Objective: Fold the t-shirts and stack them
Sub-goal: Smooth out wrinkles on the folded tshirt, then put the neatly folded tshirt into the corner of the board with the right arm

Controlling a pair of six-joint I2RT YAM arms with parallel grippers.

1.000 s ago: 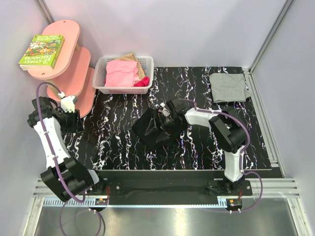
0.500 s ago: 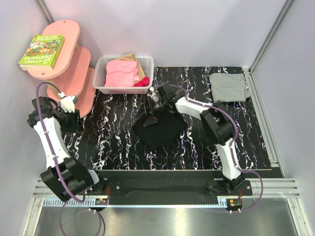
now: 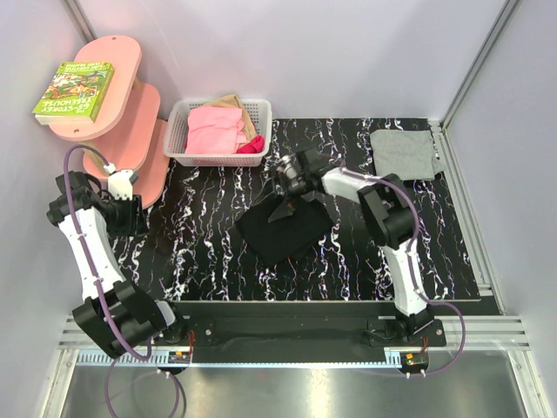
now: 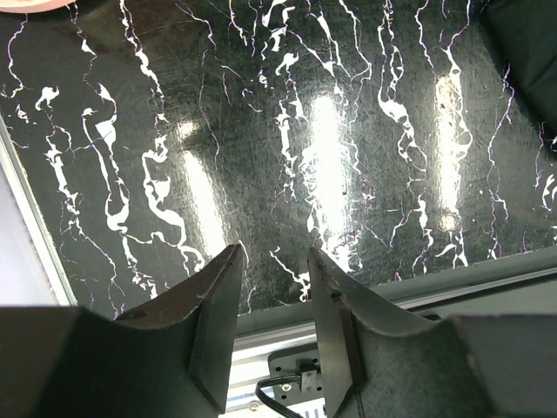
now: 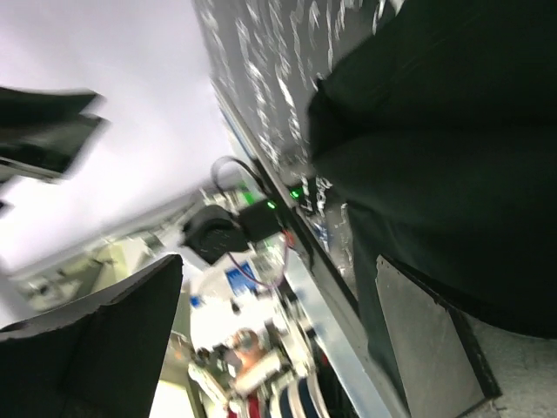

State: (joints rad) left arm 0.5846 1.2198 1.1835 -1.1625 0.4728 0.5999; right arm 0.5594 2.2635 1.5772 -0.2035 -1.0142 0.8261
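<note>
The black t-shirt [image 3: 283,228] lies folded in a rough square at the table's middle; no print shows. It fills the upper right of the right wrist view [image 5: 452,122], and a corner shows in the left wrist view [image 4: 533,52]. My right gripper [image 3: 287,181] hovers over the shirt's far edge; its jaws [image 5: 278,261] stand wide apart with nothing between them. The light grey t-shirt [image 3: 402,155] lies folded at the far right. My left gripper [image 3: 130,209] is at the far left, away from both shirts, with its jaws [image 4: 274,252] a little apart and empty.
A white basket [image 3: 180,131] of pink clothes stands at the back of the table. A pink tiered shelf [image 3: 130,104] with a green book [image 3: 75,90] stands at the back left. Grey walls close in the left, back and right sides. A metal rail [image 3: 287,353] runs along the near edge.
My right gripper moved toward the back over the folded black shirt, open and empty. The shirt lies nearly as before. The left arm has not moved.
</note>
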